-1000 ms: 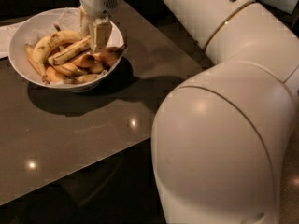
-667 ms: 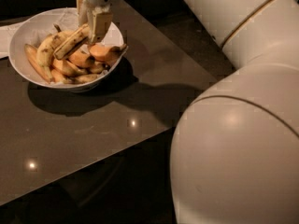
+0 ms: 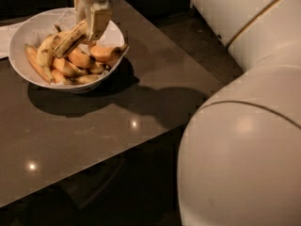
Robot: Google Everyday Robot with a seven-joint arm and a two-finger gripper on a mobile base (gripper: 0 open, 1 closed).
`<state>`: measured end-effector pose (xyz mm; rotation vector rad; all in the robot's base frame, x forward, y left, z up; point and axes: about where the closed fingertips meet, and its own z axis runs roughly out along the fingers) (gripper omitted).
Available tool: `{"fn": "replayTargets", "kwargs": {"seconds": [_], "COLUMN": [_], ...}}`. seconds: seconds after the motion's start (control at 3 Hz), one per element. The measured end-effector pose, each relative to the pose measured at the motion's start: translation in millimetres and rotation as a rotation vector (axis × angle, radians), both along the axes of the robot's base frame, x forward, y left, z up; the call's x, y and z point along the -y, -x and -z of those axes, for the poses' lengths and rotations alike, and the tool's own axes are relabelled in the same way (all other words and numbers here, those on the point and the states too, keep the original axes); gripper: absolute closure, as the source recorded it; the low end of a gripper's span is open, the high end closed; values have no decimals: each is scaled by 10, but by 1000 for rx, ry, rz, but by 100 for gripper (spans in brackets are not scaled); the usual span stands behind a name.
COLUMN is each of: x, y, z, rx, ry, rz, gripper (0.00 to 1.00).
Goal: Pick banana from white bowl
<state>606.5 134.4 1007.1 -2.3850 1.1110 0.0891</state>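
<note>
Quick update on the banana job. My end effector is hanging over the back-right part of the white bowl, clenched around the banana at its upper end. One finger faces the camera and the other sits behind the fruit.

From the grip, the banana slants down and to the left, so its free end dips low over the left half of the bowl. I can't tell whether that tip rests on the fruit underneath or just hovers above it.

My guess on why I'm holding it by the end: that bit stood proud of the heap, while the middle was nestled in among the others, so there was no room for fingers there. The catch is that all the weight hangs off one side of my fingers, which would explain the droop.

The rest of the fruit, yellowish and orange pieces, is packed against the near wall of the bowl. One piece leans on the right rim and pokes out a little. The bowl sits toward the far left of the desk, well back from the near edge. My arm fills the right side, well apart from it, so I'm reaching in over the rim from that side.

I'd call this grip done, lift partway. The banana isn't out of the bowl yet. Next I'd go straight up, slowly, until the low tip clears the rim, because a banana held by one end could pivot or slip.
</note>
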Motion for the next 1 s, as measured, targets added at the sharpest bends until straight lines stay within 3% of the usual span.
{"fn": "replayTargets", "kwargs": {"seconds": [0.67,1.0], "x": [114,346], "y": [174,363], "z": [-237,-416], "rx": [40,83], "ry": [-26,-39], "rz": [39,101], "gripper": [100,100]}}
